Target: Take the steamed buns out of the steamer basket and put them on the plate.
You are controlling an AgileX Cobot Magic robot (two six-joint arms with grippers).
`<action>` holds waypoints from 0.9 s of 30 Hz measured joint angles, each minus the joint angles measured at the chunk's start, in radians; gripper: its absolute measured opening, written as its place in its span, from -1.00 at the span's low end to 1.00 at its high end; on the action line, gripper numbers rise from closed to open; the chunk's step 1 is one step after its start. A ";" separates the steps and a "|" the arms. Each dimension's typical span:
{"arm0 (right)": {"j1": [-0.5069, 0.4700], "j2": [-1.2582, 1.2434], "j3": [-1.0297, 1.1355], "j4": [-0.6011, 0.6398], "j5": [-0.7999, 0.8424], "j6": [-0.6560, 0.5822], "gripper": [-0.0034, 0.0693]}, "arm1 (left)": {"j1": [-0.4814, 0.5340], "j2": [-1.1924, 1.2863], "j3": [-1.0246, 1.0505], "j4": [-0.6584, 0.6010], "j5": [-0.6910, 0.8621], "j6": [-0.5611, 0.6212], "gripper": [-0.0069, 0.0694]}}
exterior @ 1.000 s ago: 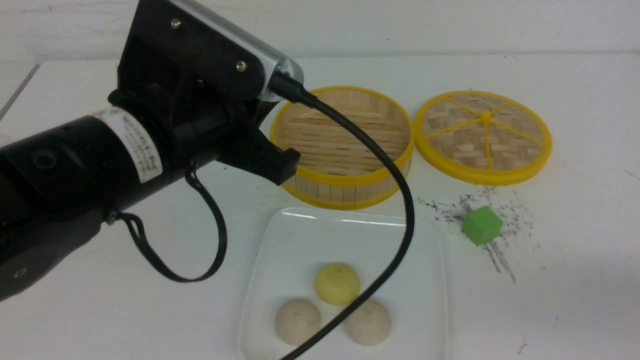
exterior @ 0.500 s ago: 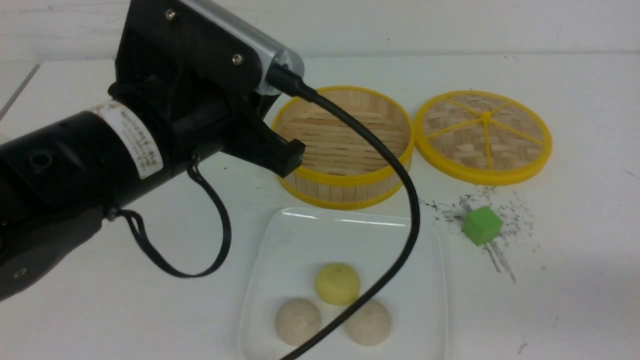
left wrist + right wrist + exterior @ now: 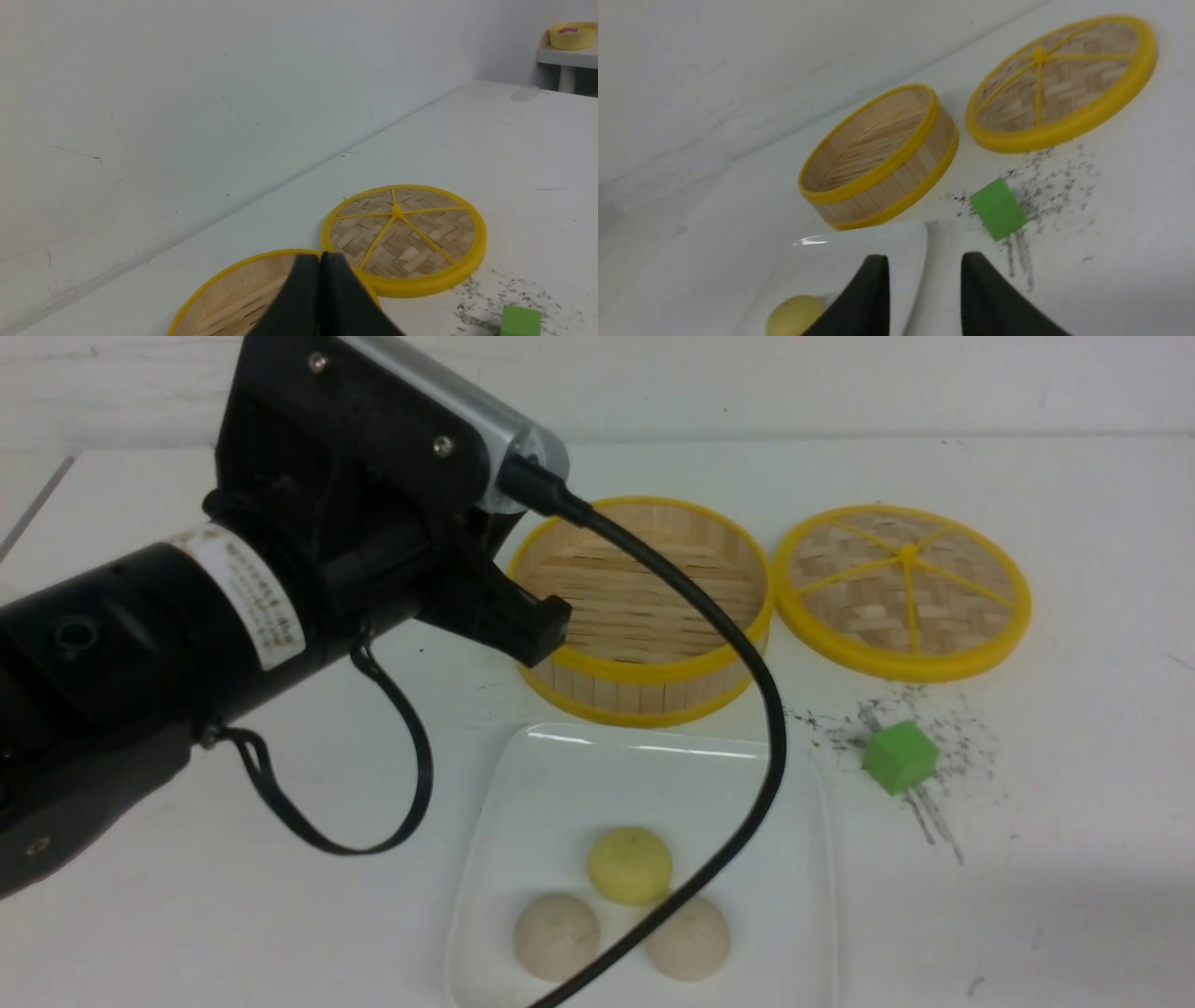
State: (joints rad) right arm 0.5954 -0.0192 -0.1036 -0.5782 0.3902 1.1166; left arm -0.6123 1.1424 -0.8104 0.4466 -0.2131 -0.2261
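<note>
Front view: the left arm (image 3: 140, 644) fills the upper left of the frame, and its left pincer (image 3: 537, 627) hangs high above the table, short of the steamer basket (image 3: 644, 674), fingers pressed together with nothing between them. A black cable (image 3: 758, 709) loops from the wrist across the basket and down over the plate (image 3: 653, 745). The basket at centre shows only its bare slatted floor. All three steamed buns (image 3: 630, 866) sit in a tight cluster in the lower half of the plate at bottom centre, so the task looks finished. They appear light and soft, easily dented. Any further lift should close gently on the rounded sides below the pleats. The plate's rim is shallow and glossy, so a nudged bun could slide over it. To the right lies the woven lid (image 3: 904, 593), flat and just beside the basket. Below it a green cube (image 3: 899, 758) sits among dark smudges (image 3: 943, 728). The tabletop (image 3: 1074, 877) is bare at lower left and far right, leaving room to draw back. In the right wrist view the right pincer (image 3: 924, 255) hangs spread and empty above the plate's edge.
</note>
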 joint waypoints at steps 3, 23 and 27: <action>0.000 0.000 0.026 -0.047 -0.007 0.000 -0.25 | 0.000 0.000 0.000 0.000 0.000 0.000 -0.78; 0.000 0.000 0.109 -0.067 -0.021 0.000 -0.25 | 0.000 0.000 0.000 0.005 0.007 0.000 -0.77; 0.000 0.000 0.109 -0.067 -0.022 0.000 -0.25 | 0.000 0.000 0.000 0.005 0.018 0.000 -0.77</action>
State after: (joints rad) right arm 0.5954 -0.0192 0.0053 -0.6455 0.3680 1.1166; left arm -0.6123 1.1424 -0.8104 0.4519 -0.1951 -0.2261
